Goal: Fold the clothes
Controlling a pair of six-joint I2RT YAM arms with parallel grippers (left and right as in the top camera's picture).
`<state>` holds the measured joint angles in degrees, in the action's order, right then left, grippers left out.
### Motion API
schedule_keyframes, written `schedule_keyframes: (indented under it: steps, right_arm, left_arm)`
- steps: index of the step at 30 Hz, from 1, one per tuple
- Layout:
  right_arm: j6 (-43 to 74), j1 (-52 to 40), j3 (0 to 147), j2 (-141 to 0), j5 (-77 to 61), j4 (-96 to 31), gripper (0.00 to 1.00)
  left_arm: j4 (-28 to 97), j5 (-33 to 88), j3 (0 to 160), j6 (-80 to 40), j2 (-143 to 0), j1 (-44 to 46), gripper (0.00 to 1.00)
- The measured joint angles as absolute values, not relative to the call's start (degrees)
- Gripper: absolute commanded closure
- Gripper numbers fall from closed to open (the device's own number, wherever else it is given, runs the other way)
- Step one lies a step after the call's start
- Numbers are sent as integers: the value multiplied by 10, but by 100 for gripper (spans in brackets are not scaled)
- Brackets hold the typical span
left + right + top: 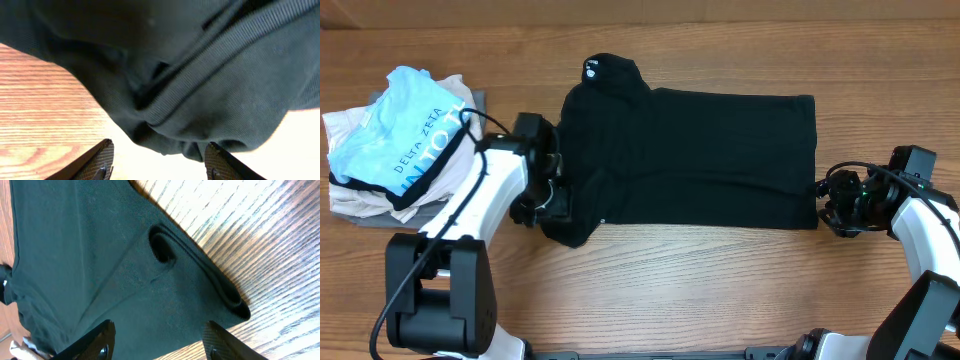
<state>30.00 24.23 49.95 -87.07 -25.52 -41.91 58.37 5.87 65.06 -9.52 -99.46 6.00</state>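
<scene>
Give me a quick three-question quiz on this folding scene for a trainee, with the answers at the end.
1. True or false: the black shirt lies on top of the light-blue shirt.
2. Which lettering shows on the light-blue shirt? A: DELTA ZETA. B: ALPHA PHI. C: none at all.
3. Fill in: in both wrist views the jaws stand ____, clamping no fabric.

Key: 1 false; 2 A; 3 open.
</scene>
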Motion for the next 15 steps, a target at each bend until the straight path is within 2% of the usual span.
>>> schedule_keyframes:
  steps: [3, 7, 13, 15]
  right_arm:
    - [300, 242, 500, -871, -255, -420, 40]
    - [299, 242, 500, -871, -255, -420, 39]
    - [300, 242, 500, -871, -255, -420, 39]
    - [300, 242, 500, -871, -255, -421, 39]
  left_arm:
    - [566, 69, 644, -100, -995, 55, 41]
    - [527, 100, 616, -107, -995, 55, 51]
    - [512, 112, 592, -116, -995, 55, 83]
    - [509, 112, 592, -118, -995, 55, 89]
